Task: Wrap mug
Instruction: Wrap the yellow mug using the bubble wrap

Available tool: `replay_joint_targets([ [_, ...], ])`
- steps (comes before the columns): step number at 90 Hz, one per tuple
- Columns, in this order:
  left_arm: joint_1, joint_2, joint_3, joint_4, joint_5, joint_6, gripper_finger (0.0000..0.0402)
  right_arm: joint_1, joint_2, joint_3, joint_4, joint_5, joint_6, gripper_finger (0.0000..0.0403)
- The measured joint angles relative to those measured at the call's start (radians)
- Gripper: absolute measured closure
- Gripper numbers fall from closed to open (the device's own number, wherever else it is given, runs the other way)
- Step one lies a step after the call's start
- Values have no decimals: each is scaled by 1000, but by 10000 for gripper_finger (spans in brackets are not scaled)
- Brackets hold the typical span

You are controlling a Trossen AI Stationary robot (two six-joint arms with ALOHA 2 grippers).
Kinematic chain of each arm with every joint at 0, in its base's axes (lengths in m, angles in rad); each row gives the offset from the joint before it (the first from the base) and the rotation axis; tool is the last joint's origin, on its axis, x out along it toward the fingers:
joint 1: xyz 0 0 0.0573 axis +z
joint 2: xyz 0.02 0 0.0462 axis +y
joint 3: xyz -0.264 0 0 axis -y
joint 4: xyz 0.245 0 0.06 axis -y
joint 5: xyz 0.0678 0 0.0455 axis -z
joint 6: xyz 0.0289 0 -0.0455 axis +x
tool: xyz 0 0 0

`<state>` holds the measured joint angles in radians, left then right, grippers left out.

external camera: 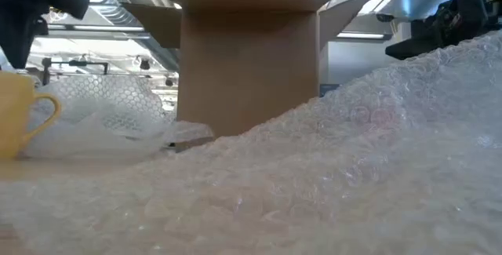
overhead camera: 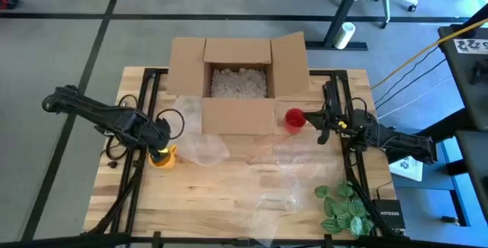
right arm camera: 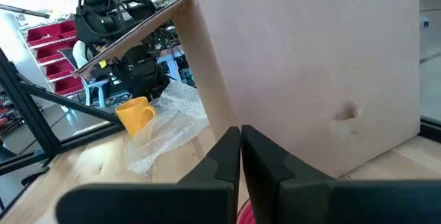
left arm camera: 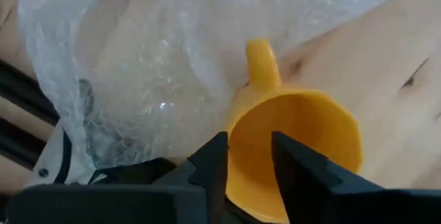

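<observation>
Left end effector [left arm camera: 248, 165] open above yellow mug [left arm camera: 296, 141] beside bubble wrap [left arm camera: 138, 65]; right end effector [right arm camera: 240, 156] pressed together. Wrapping not begun; next likely: mug onto wrap.

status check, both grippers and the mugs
Left gripper open above yellow mug, beside bubble wrap. Right gripper shut near red mug, at box.

Yellow mug [overhead camera: 163, 156]: upright on the wooden table's left side, handle pointing right toward the wrap, below the open left gripper [left arm camera: 247, 156].
Red mug [overhead camera: 294, 117]: right of the cardboard box's near wall, at the right gripper [overhead camera: 321, 123].
Bubble wrap [overhead camera: 207, 149]: clear, crumpled sheet just right of the yellow mug.
Second bubble wrap sheet [external camera: 376, 161]: spread flat across the table's near centre.
</observation>
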<state>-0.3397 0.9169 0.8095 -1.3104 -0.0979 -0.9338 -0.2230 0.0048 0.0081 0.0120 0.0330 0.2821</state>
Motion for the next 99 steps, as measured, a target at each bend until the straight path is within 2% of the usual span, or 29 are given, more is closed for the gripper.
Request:
replay_joint_targets([
  [39, 0, 2, -136, 82, 10, 39, 298, 0, 0, 0, 0, 0, 0, 402],
  [76, 0, 4, -145, 100, 10, 54, 299, 0, 0, 0, 0, 0, 0, 402],
  [86, 0, 4, -145, 99, 9, 54, 319, 0, 0, 0, 0, 0, 0, 402],
  [99, 0, 4, -145, 100, 14, 67, 373, 0, 0, 0, 0, 0, 0, 402],
])
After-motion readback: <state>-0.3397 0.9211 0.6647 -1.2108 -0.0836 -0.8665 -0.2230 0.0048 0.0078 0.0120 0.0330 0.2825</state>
